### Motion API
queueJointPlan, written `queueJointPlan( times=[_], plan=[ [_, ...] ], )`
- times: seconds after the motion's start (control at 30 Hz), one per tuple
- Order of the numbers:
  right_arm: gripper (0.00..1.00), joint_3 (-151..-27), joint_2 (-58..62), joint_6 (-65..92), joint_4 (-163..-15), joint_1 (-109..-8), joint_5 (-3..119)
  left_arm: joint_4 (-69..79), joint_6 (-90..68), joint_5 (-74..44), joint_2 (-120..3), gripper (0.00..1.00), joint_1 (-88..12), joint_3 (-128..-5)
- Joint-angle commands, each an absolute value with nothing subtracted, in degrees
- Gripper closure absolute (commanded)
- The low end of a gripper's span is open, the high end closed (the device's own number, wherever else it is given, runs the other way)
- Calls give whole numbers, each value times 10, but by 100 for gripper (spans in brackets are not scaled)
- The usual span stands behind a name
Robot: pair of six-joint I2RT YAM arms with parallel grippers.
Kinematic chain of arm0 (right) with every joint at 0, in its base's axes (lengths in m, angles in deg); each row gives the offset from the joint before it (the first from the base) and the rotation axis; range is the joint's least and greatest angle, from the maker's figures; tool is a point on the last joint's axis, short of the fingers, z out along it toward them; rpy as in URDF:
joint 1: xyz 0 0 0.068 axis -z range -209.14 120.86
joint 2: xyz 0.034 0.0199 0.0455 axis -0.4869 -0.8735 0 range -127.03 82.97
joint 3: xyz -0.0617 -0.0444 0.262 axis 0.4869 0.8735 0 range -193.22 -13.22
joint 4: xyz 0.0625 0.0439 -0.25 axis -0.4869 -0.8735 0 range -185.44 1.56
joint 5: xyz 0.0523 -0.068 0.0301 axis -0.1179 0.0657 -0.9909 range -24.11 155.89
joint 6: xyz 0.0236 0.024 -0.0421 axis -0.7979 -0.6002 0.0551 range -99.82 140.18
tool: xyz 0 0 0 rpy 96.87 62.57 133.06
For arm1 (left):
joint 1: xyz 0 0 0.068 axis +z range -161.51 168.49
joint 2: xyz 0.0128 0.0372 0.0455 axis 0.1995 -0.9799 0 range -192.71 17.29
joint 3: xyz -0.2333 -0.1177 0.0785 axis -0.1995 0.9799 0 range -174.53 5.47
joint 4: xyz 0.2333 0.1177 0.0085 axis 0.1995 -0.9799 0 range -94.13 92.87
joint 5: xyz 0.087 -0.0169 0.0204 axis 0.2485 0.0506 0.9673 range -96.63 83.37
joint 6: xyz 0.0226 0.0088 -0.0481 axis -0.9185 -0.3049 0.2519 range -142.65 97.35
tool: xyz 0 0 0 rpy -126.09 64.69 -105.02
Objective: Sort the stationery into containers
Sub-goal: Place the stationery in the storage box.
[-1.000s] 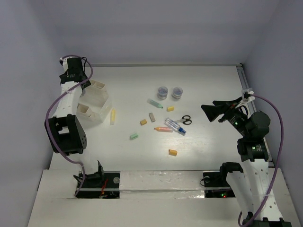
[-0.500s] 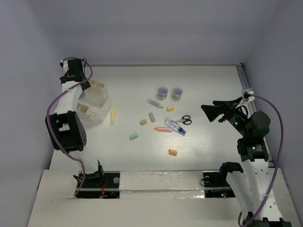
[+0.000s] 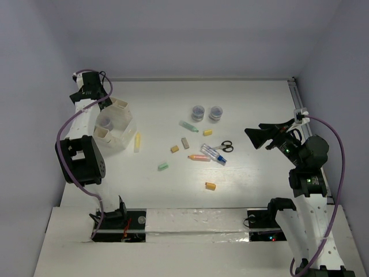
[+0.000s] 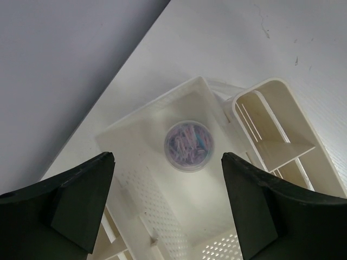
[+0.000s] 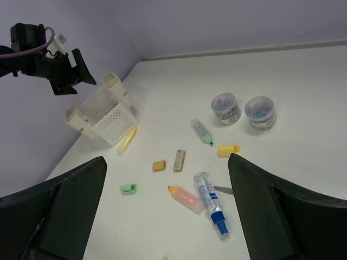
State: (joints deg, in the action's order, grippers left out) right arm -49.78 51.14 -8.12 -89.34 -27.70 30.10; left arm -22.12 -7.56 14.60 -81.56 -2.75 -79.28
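Left pincer [image 4: 167,173], upper left of overhead frame: stood spread over a bin [image 4: 133,138]; one round clear jar [image 4: 188,145] lay inside. Right pincer [image 5: 167,165], right side: spread, nothing held.

Under my left pincer [image 4: 168,158] a jar [image 4: 188,145] lies in one compartment of a bin [image 4: 135,127], with smaller compartments along its sides. Farther right on the table [image 3: 259,98], two other jars [image 3: 198,112] stand side by side; nearer me lie the scissors [image 3: 226,146], the pen [image 3: 214,154] just left of them.
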Motion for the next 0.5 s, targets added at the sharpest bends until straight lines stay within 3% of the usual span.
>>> queueJointPlan(
  times=[0.0, 0.17, 0.33, 0.47],
  plan=[
    [0, -503, 520, -77, -883, -275, 299, -210, -72, 153, -783, 22, -24, -807],
    [0, -502, 517, -78, -883, -275, 304, -198, -77, 161, -732, 24, -95, -841],
    [0, -503, 510, -74, -898, -275, 319, -179, -80, 178, -716, 24, -288, -876],
    [0, -505, 505, -72, -905, -275, 330, -175, -57, 154, -767, 24, -379, -894]
  ],
)
